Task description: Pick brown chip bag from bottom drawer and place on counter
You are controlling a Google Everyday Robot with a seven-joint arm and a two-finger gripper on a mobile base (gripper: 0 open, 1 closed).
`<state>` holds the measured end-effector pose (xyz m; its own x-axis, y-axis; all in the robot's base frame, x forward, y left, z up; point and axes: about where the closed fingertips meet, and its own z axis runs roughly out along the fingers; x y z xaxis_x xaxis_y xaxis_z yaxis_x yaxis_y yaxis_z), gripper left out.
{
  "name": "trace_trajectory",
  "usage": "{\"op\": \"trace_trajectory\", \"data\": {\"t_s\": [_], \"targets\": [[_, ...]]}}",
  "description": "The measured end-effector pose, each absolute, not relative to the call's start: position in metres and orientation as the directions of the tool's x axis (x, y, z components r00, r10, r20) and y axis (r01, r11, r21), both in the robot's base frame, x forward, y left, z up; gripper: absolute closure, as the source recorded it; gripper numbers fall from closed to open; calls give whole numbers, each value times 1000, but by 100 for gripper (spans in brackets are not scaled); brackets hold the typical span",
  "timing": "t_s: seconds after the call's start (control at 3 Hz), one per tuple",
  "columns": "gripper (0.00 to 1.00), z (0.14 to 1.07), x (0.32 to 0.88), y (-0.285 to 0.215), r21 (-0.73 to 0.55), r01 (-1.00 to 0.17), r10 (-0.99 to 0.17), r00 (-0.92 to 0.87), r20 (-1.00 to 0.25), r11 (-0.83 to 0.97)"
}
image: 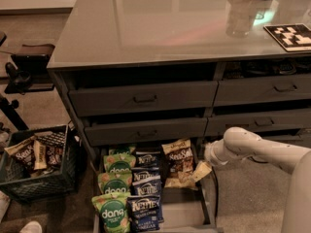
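— Where do we find the brown chip bag (178, 160)?
— It lies in the bottom drawer (187, 211), at the back of the right-hand row, just beside the blue bags (146, 188). Green bags (115, 184) fill the left row.
— And the gripper (201, 170)?
— It sits low at the bag's lower right corner, close against it. We cannot tell whether it is apart, together or clamped on anything. The white arm (257, 148) reaches in from the right.
— The counter (160, 28)?
— It is above the drawers, glossy grey, with a checkered board (291, 36) at its right edge. We also see a crate (41, 181) of snacks on the floor to the left.
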<state>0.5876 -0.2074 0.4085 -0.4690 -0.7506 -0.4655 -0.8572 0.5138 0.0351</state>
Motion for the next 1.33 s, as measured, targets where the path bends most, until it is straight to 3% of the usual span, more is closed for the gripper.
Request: {"op": "trace_trajectory", "data": {"t_s": [0.67, 1.33], "targets": [[0, 364, 598, -188, 24, -870, -733, -429, -528, 492], [0, 302, 653, -174, -70, -879, -710, -333, -620, 472]]}}
